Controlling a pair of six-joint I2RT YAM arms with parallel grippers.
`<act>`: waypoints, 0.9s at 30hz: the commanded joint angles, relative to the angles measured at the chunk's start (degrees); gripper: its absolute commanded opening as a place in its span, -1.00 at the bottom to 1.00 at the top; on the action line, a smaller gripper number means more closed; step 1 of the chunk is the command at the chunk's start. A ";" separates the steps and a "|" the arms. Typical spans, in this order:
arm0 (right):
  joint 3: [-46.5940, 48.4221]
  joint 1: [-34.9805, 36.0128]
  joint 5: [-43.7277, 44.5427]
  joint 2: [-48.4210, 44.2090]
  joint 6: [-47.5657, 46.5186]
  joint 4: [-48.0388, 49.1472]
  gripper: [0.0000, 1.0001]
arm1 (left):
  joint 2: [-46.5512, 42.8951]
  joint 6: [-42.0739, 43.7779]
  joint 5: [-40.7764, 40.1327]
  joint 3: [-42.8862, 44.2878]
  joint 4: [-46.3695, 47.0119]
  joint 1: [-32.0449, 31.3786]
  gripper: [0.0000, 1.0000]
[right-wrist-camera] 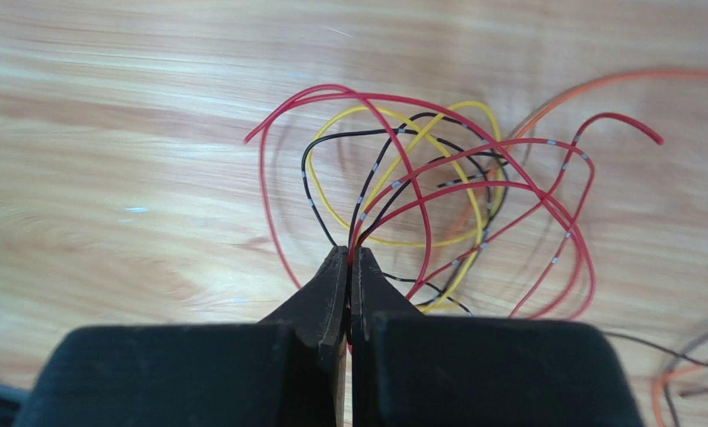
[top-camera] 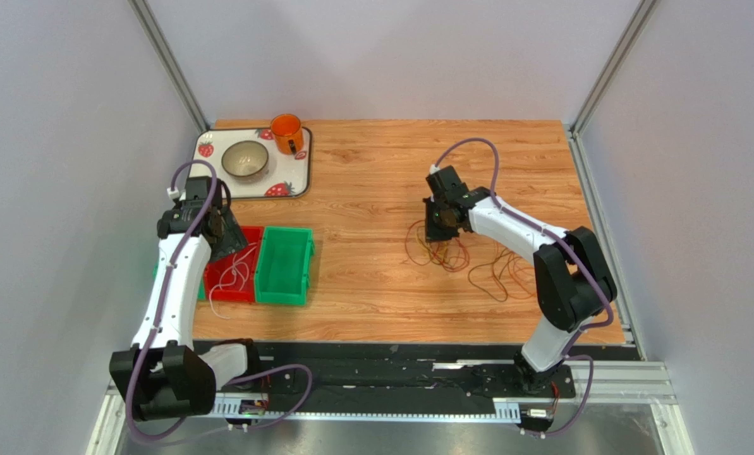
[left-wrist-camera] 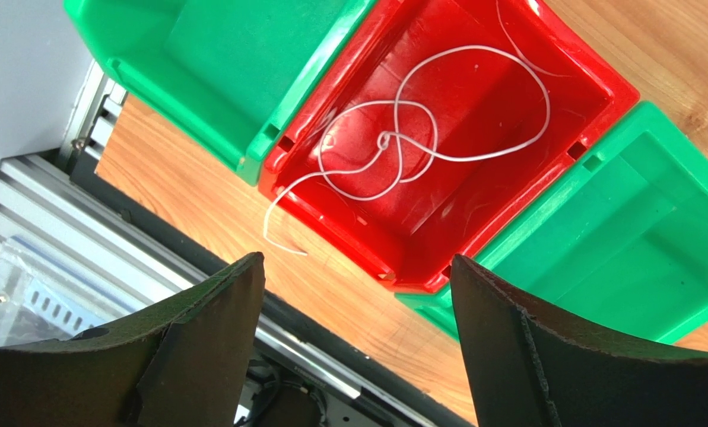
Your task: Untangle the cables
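L gripper (left-wrist-camera: 355, 267) hangs over the red bin (left-wrist-camera: 473, 213), jaws wide apart, nothing btwn them. The white cable (left-wrist-camera: 386, 140) lies in that bin in a few loose loops crossing at a small knot. Its long axis runs diagonally along the bin floor, lower left to upper right in the left wrist view. One free end goes over the bin's rim and points down onto the table (top-camera: 380, 171) by the near edge. A green bin (left-wrist-camera: 215, 62) touches the red one on one side, a second green bin (left-wrist-camera: 616, 231) on the other.

R gripper (right-wrist-camera: 348, 258) is low over mid-table, tips pressed together on strands of the red cable (right-wrist-camera: 348, 91). The black cable (right-wrist-camera: 357, 132) runs into the same pinch; can't tell if it's caught too. From the tips the red loops fan away from the claw, and one red end points up-right in the right wrist view. The yellow cable (right-wrist-camera: 316, 178) is looped through them, lifted off the wood. The orange cable (right-wrist-camera: 598, 84) arcs off right. Dark brown cables (right-wrist-camera: 687, 356) lie apart, lower right.

Markings: small white bands along the black and red strands, too small to read.
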 commanded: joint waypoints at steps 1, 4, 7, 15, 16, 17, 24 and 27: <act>9.84 4.56 -1.53 0.32 -1.53 -1.30 -1.00 | -3.84 0.63 -1.32 2.76 -1.56 -0.63 0.61; 17.64 6.94 -0.83 2.87 -3.10 -3.67 -0.95 | -8.06 1.51 -3.51 5.66 -0.51 -7.10 0.57; 24.59 7.39 7.23 5.78 -3.55 -10.60 0.69 | -9.66 3.35 -3.26 8.83 2.22 -15.63 0.51; 12.68 7.57 20.10 -5.63 -0.04 -16.08 0.99 | -5.36 2.75 5.27 1.83 18.90 -33.31 0.38; 11.01 7.39 20.01 -6.34 1.10 -14.68 0.98 | -3.18 2.83 6.06 0.76 21.36 -34.73 0.36; 8.82 7.13 19.83 -7.13 1.89 -14.23 0.97 | -1.77 2.83 6.33 0.05 25.47 -36.31 0.35; 1.51 0.54 9.47 -10.92 4.01 -8.43 0.87 | 15.37 8.52 8.71 6.27 36.22 -47.72 0.22; -0.51 -2.53 7.45 -12.32 3.92 -7.90 0.87 | 21.70 16.62 7.81 9.43 40.10 -50.21 0.32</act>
